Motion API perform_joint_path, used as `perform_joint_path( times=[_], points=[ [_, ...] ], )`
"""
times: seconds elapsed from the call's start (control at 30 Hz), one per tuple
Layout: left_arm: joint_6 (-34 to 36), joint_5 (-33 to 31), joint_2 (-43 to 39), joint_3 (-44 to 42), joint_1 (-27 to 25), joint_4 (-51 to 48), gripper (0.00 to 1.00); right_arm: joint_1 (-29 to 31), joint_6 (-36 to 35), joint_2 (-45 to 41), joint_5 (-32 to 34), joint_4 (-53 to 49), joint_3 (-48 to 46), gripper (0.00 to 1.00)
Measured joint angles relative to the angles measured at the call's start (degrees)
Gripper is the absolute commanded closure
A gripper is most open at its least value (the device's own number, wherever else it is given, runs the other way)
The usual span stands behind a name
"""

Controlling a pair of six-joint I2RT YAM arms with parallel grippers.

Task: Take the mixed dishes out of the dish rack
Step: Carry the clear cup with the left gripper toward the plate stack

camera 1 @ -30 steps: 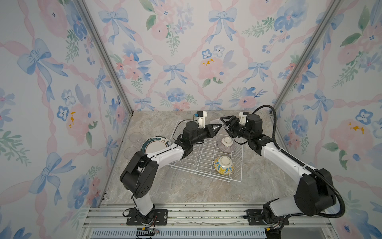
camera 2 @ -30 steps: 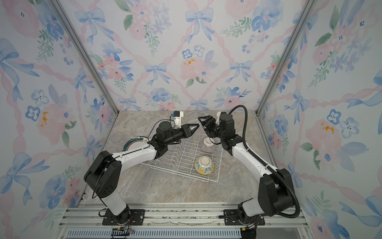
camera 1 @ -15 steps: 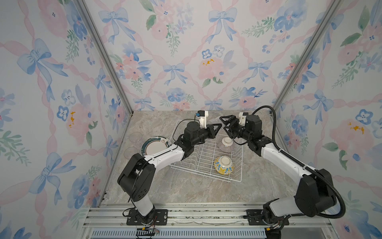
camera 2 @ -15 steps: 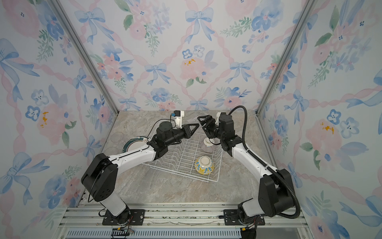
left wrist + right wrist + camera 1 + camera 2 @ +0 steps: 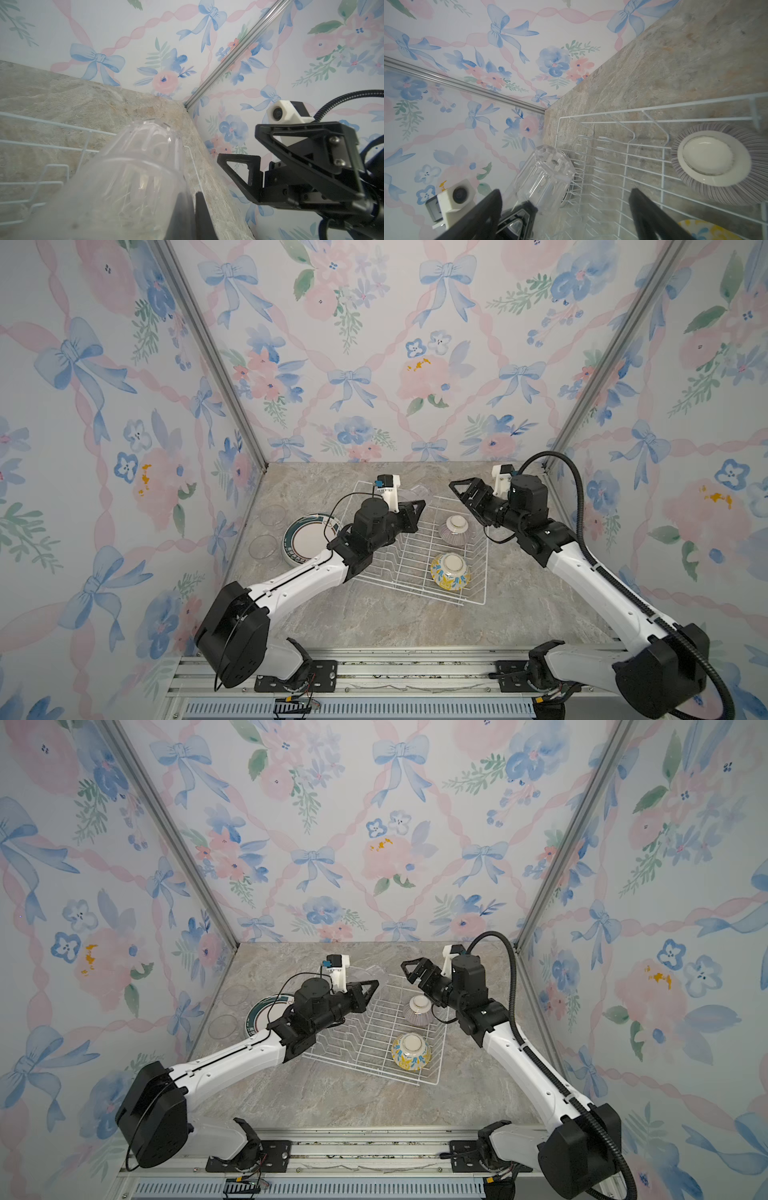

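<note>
1. left end effector point(image 5: 419, 506) is clamped on the cup point(image 5: 544, 176), over the rack's point(image 5: 407, 568) far edge.
2. right end effector point(image 5: 237, 143) gapes empty, just right of the cup.
3. cup's long axis runs on from the left end effector, base farthest; the left arm looks set to carry it.

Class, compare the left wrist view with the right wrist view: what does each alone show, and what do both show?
Left wrist only: the right arm's camera. Right wrist only: the left arm's camera, the upside-down purple-striped bowl and an edge of the yellow-blue floral bowl. Both: the clear glass cup pinched by the left gripper, the open right gripper and the dish rack.
</note>
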Motion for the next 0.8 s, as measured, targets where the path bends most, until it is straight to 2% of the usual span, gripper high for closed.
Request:
perform_joint_path(
  times=[0.17, 0.57, 0.67, 0.8],
  points=[
    [2.4, -6.2, -7.5, -2.2, -0.1, -9.6, 1.0, 0.0, -5.5, -4.2, 1.2, -6.0, 0.0, 0.03],
    [4.9, -24.8, -21.8, -0.5, 0.9, -39.4, 1.0, 0.6, -13.4, -15.6, 4.4, -10.8, -4.3, 0.03],
    [3.7, -28.7, -26.1, 0.3, 3.8, -46.4, 1.0, 0.6, -15.2, -17.1, 5.0, -11.9, -5.2, 0.03],
    [2.6, -31.6, -32.0, 0.5, 11.3, -54.3, 1.0, 0.6, -17.7, -18.1, 5.1, -13.2, -5.9, 0.03]
  ],
)
